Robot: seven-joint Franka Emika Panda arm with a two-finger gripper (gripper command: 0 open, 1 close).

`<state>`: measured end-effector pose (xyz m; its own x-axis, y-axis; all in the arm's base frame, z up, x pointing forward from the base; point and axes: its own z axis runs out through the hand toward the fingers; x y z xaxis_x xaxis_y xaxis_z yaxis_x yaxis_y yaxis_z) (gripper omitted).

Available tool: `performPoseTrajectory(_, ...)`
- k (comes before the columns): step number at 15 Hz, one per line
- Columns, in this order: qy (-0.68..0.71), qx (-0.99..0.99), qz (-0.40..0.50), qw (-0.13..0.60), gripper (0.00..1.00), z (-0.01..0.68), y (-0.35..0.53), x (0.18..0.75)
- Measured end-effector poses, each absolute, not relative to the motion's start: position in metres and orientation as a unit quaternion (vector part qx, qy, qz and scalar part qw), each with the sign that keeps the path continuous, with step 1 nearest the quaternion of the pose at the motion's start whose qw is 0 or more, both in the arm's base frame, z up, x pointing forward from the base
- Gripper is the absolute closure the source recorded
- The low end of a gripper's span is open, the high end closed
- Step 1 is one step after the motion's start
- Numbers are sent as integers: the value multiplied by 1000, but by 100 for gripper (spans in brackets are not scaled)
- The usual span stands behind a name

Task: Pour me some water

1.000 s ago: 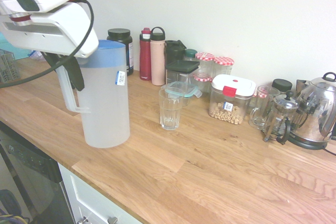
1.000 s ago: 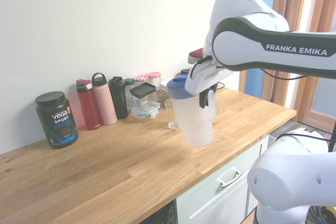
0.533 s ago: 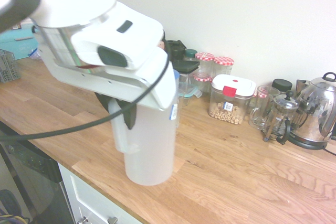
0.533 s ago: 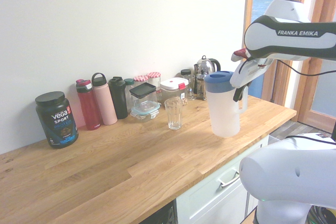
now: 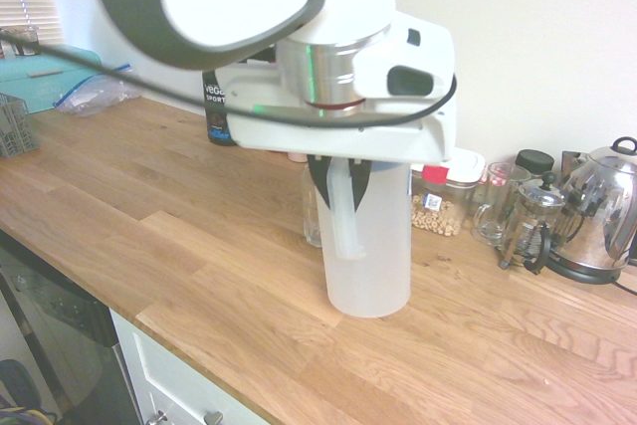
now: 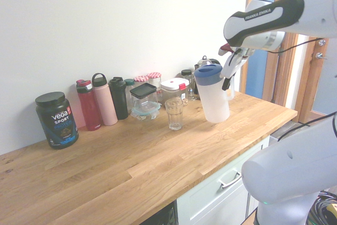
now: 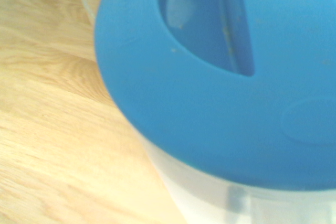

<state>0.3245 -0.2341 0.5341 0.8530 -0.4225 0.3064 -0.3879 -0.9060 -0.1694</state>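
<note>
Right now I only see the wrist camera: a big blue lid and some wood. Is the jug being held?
Observer: Yes. The end effector is shut on the handle of the jug, and the jug is about upright.
Operator: Where do I pour?
Observer: A glass stands on the counter beside the jug, on the side toward the bottles, apart from it.
Operator: Is anything in it?
Observer: It looks empty, and nothing is pouring.

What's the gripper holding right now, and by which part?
The gripper holds the blue-lidded pitcher by its side handle, lifted clear of the counter.
</note>
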Motion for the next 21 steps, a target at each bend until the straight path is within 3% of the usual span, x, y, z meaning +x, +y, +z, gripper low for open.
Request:
performPoseTrajectory(8, 41, -996, -85, 0, 100, 553, -213, 388)
performPoseTrajectory(13, 3, -997, -61, -44, 100, 565, -205, 394)
performPoseTrajectory(21, -33, -990, 2, -137, 100, 530, -179, 434)
